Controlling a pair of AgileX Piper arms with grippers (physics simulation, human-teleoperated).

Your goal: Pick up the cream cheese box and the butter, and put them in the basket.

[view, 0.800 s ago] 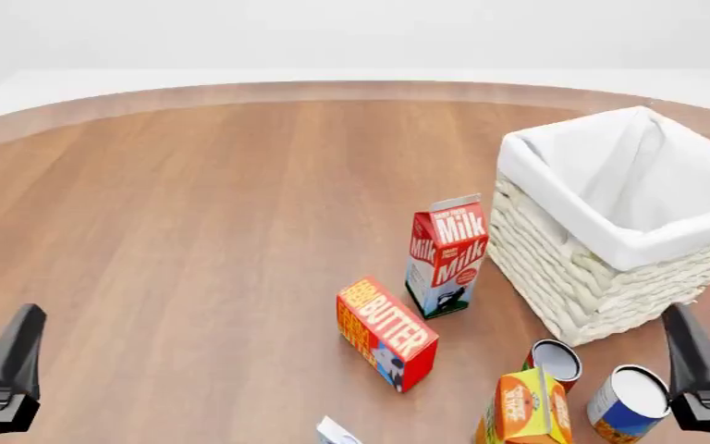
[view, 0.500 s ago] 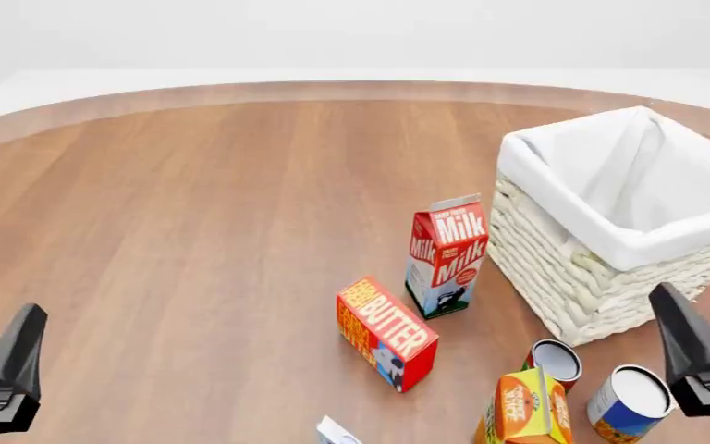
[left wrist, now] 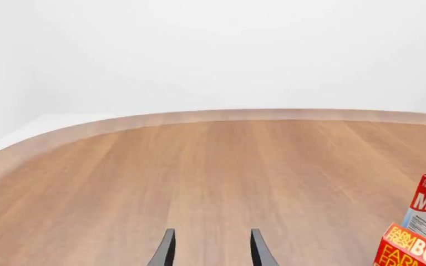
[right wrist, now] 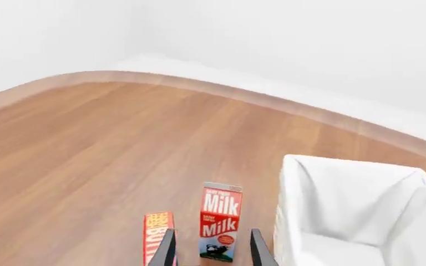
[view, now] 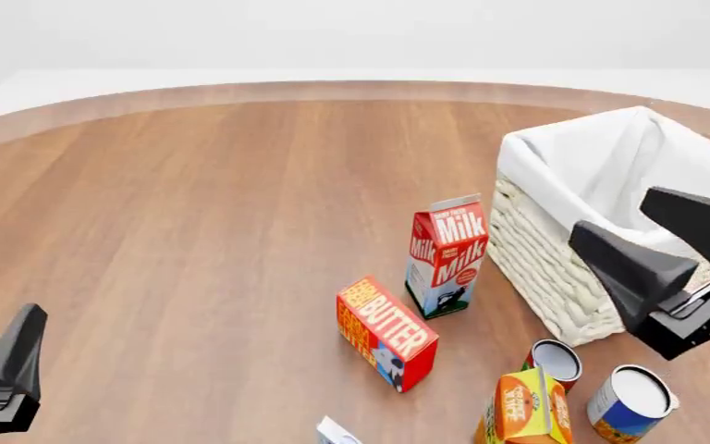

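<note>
The butter, a red and orange box, lies on the wooden table in front of the milk carton; it also shows in the left wrist view and the right wrist view. Only a corner of the white cream cheese box shows, at the bottom edge of the front view. The wicker basket with its white lining stands at the right and shows in the right wrist view. My right gripper is open and empty, raised in front of the basket. My left gripper is open and empty at the lower left.
A red milk carton stands upright between the butter and the basket. An orange juice carton and two tin cans stand at the near right, below my right gripper. Bare table stretches to the left and far side.
</note>
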